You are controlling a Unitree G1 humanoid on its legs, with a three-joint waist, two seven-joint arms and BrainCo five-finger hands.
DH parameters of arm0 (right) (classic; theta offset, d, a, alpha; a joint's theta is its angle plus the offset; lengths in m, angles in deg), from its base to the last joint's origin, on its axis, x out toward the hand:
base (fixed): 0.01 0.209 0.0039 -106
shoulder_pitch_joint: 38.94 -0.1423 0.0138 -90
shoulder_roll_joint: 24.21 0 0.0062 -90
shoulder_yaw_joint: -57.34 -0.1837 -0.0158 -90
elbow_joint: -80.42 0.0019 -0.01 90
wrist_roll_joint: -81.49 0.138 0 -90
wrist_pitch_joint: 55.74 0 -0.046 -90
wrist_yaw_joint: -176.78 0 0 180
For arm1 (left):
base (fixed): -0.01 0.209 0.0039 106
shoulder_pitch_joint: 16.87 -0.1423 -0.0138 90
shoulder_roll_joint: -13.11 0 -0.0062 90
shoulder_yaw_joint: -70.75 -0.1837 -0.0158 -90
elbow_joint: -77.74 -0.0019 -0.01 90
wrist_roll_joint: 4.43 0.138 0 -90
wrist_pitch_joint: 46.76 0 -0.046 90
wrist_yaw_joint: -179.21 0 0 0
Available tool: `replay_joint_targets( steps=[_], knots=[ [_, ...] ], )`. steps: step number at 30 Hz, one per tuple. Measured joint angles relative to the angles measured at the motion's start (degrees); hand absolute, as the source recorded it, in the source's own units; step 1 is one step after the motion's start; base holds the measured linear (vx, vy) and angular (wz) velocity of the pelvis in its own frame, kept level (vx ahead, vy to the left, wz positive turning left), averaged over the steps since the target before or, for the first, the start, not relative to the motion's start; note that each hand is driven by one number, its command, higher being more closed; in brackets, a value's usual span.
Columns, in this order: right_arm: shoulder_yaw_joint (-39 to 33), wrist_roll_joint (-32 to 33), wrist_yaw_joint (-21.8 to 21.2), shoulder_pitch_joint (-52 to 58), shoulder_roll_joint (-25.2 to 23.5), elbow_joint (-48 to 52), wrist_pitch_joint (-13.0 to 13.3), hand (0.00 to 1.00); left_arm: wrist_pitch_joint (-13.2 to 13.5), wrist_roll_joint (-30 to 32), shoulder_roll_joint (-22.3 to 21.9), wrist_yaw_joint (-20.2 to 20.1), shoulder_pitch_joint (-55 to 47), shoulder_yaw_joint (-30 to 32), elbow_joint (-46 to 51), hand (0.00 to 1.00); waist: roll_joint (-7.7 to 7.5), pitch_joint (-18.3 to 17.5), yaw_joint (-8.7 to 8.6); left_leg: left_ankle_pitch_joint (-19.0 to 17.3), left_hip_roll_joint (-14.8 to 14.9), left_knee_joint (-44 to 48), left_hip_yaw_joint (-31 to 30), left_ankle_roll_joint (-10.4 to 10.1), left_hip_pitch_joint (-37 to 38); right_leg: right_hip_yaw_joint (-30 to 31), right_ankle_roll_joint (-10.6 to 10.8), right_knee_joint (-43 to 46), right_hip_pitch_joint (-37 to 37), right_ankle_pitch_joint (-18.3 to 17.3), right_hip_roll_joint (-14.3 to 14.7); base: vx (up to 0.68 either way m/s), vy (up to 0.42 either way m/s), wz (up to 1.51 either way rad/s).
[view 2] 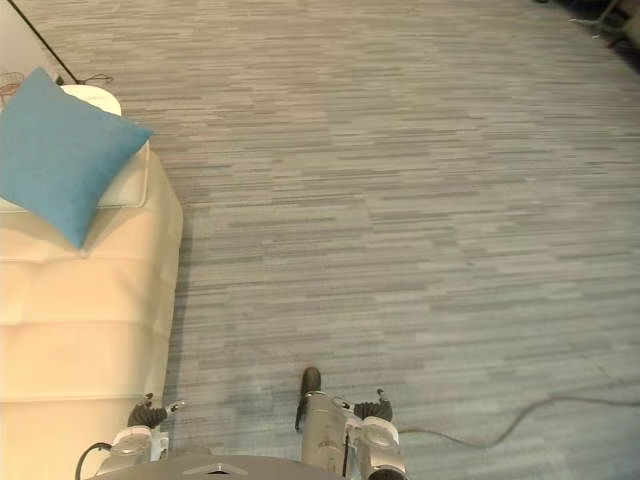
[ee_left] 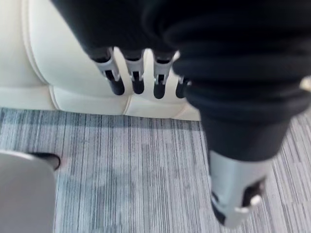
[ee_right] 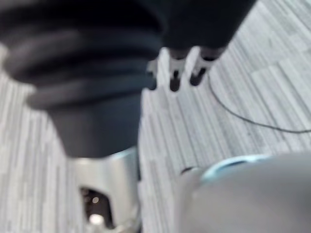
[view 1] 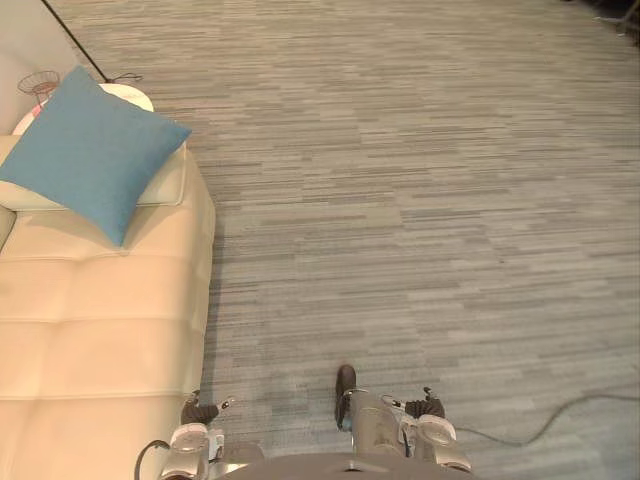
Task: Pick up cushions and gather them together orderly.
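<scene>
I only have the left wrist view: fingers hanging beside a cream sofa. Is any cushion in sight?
Observer: Yes, the eye views show one blue cushion propped at the sofa's far end.
Operator: Is the right hand holding anything?
Observer: No; the right hand hangs open over carpet.
Operator: Is the cushion within reach?
Observer: Probably not: most of the sofa's seat lies between it and the left hand.

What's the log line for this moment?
cushion: blue, far end of sofa, untouched | left hand: open, empty, by sofa | right hand: open, empty, over carpet | stage: no grasp yet
</scene>
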Motion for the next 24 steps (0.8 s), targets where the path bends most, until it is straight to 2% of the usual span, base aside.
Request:
replay_joint_targets(
  steps=[1, 2, 3, 4, 5, 7, 9, 11, 12, 13, 14, 15, 16, 18, 19, 20, 21, 22, 24],
  knots=[
    [-0.1, 0.2, 0.0, 0.1, -0.1, 0.2, 0.1, 0.00, 0.0, 0.0, -0.7, 0.0, 0.1, 0.5, 0.0, 0.00, 1.12, 0.3, -0.35, 0.0, 1.5, 6.5, -1.3, 0.0, -2.0, -2.2, -1.0, 1.8, 1.8, -2.9, 0.1, 0.41, -0.236, 0.69],
    [0.1, 0.1, 0.0, 0.4, -0.3, 0.2, 0.0, 0.00, 0.0, 0.0, -1.3, 0.0, 0.2, 1.8, 0.2, 0.00, 1.45, 0.3, -0.42, 1.4, 3.0, 15.9, -1.9, -1.0, -5.7, -3.9, -1.4, 2.2, 4.1, -4.6, 0.2, 0.49, -0.261, 0.85],
    [0.2, 0.1, 0.0, 0.8, -0.6, 0.4, 0.0, 0.00, 0.0, -0.1, -1.8, 0.0, 0.2, 2.9, 1.2, 0.00, 1.53, 0.5, -0.05, 3.9, 4.9, 27.6, -1.9, -1.5, -10.3, -5.5, -2.2, 1.7, 7.3, -6.0, 0.3, 0.40, -0.195, 0.64],
    [0.3, 0.1, 0.1, 0.9, -0.7, 0.5, 0.0, 0.00, 0.0, -0.1, -2.1, -0.1, 0.1, 3.0, 2.4, 0.00, 1.01, 0.8, 0.76, 3.8, 6.9, 37.1, -0.3, -1.4, -14.4, -6.9, -2.9, 0.7, 10.5, -6.9, 0.5, 0.37, -0.142, 0.47],
    [0.4, 0.1, 0.1, 0.8, -1.2, 0.5, 0.1, 0.00, 0.1, 0.0, -2.1, -0.1, 0.2, 2.8, 3.6, 0.00, 1.01, 0.8, 1.33, 3.1, 8.1, 42.7, 3.3, -0.3, -18.7, -7.8, -3.1, -1.6, 14.5, -7.6, 0.7, 0.34, -0.091, 0.31],
    [0.2, 0.1, 0.1, 0.8, -1.4, 0.5, 0.1, 0.00, 0.1, -0.1, -2.0, -0.1, 0.2, 2.0, 4.2, 0.00, 0.77, 0.7, 1.77, 2.0, 7.6, 40.3, 7.3, 1.3, -22.3, -8.9, -2.6, -5.0, 18.3, -7.5, 0.1, 0.38, -0.028, 0.31],
    [0.0, 0.2, 0.1, 0.5, -1.8, 0.4, 0.0, 0.00, 0.9, -0.1, -2.3, -0.1, 0.2, 1.8, 4.5, 0.00, 0.80, 0.6, 2.42, 1.5, 4.8, 24.8, 12.0, 1.3, -25.1, -10.6, -1.1, -9.5, 22.2, -7.1, -1.1, 0.34, 0.087, 0.39],
    [-0.1, 0.1, 0.1, 0.6, -1.8, 0.3, 0.0, 0.00, 1.0, -0.2, -2.3, -0.1, 0.2, 1.7, 4.5, 0.00, 0.83, 0.6, 2.44, 3.0, 3.0, 15.5, 12.8, 1.1, -25.4, -11.4, -0.1, -10.9, 23.6, -7.3, -1.7, 0.26, 0.126, 0.30],
    [-0.1, 0.1, 0.2, 0.4, -1.7, 0.0, 0.0, 0.00, 1.1, -0.4, -2.3, -0.2, 0.2, 1.7, 4.4, 0.00, 0.88, 0.6, 2.81, 10.6, 0.8, 4.6, 13.2, 1.4, -24.8, -11.9, 1.7, -12.3, 25.2, -7.7, -2.4, 0.37, 0.205, 0.22],
    [0.0, 0.1, 0.2, 0.2, -1.7, -0.7, -0.1, 0.00, 1.4, -0.6, -2.0, -0.2, 0.5, 1.7, 4.0, 0.00, 0.43, 0.3, 3.61, 14.0, -1.0, 1.2, 14.3, 3.1, -22.9, -11.2, 2.7, -13.9, 26.6, -7.8, -2.8, 0.38, 0.182, 0.21],
    [0.2, 0.1, 0.2, 0.1, -1.8, -1.2, 0.0, 0.00, 1.5, -0.6, -1.5, -0.1, 0.6, 1.6, 3.8, 0.00, -0.38, 0.0, 3.68, 14.0, -1.9, 0.2, 14.5, 3.2, -22.3, -10.9, 2.7, -15.3, 27.2, -7.2, -3.1, 0.41, 0.149, 0.19],
    [0.1, 0.0, 0.1, -0.6, -2.1, -2.6, -0.3, 0.00, 1.9, -1.2, -0.6, -0.3, 0.9, 1.3, 3.5, 0.00, -1.53, -0.2, 3.81, 12.9, -3.0, 1.8, 14.4, 5.3, -22.8, -10.0, 3.4, -18.9, 28.8, -4.7, -3.6, 0.39, 0.139, 0.26],
    [0.1, 0.0, 0.1, -0.9, -1.9, -2.8, -0.3, 0.00, 1.9, -1.3, -0.5, -0.4, 1.1, 1.4, 3.4, 0.00, -1.72, -0.3, 4.03, 11.3, -3.4, 4.1, 14.4, 6.5, -23.2, -9.1, 3.7, -19.5, 29.7, -3.7, -4.0, 0.44, 0.208, 0.26],
    [0.1, -0.2, 0.1, -1.3, -1.6, -3.5, -0.2, 0.00, 2.0, -1.8, -0.6, -0.3, 1.0, 2.1, 2.7, 0.00, -1.53, -0.4, 4.16, 7.7, -3.7, 6.9, 14.4, 7.0, -22.4, -7.3, 4.4, -15.0, 29.7, -3.8, -4.9, 0.33, 0.203, 0.10],
    [0.2, -0.6, 0.0, -1.5, -1.2, -4.6, -0.3, 0.00, 1.9, -2.3, -0.4, -0.3, 1.0, 2.3, 1.8, 0.00, -1.30, -0.6, 3.96, 4.9, -3.8, 7.4, 14.2, 7.0, -20.4, -5.5, 5.6, -5.3, 27.0, -4.5, -6.1, 0.33, 0.210, 0.13],
    [0.2, -0.9, -0.1, -1.1, -1.4, -4.6, -0.3, 0.00, 1.9, -2.3, 0.3, -0.3, 1.0, 1.7, 1.1, 0.00, -1.76, -0.5, 3.46, 3.5, -5.1, 7.2, 12.8, 7.2, -18.2, -3.4, 9.2, 9.7, 21.4, -2.7, -8.7, 0.32, 0.189, 0.29],
    [0.3, -1.0, -0.1, -0.6, -1.6, -4.5, -0.3, 0.00, 1.7, -2.3, 0.6, -0.3, 1.0, 0.9, 0.9, 0.00, -2.16, -0.6, 2.94, 3.1, -5.7, 7.3, 12.1, 7.3, -17.4, -1.8, 11.1, 16.5, 18.6, -1.2, -9.5, 0.32, 0.117, 0.88],
    [0.4, -1.2, -0.2, 0.5, -1.6, -3.3, -0.2, 0.00, 1.2, -2.2, 2.0, -0.3, 1.0, -0.9, 0.3, 0.00, -2.92, -0.6, 1.67, 2.2, -7.2, 7.1, 9.1, 7.7, -15.2, 0.8, 11.3, 30.8, 12.9, -1.6, -9.7, 0.32, 0.038, 1.10],
    [0.7, -1.0, -0.3, 2.0, -0.9, -3.3, 0.0, 0.00, 0.8, -2.2, 2.2, -0.3, 0.8, -0.8, 0.1, 0.00, -3.32, -0.5, 1.24, 1.9, -8.1, 5.3, 6.1, 8.1, -11.3, 1.3, 8.9, 36.6, 9.0, -4.2, -8.4, 0.33, -0.008, 1.06]
  ],
)
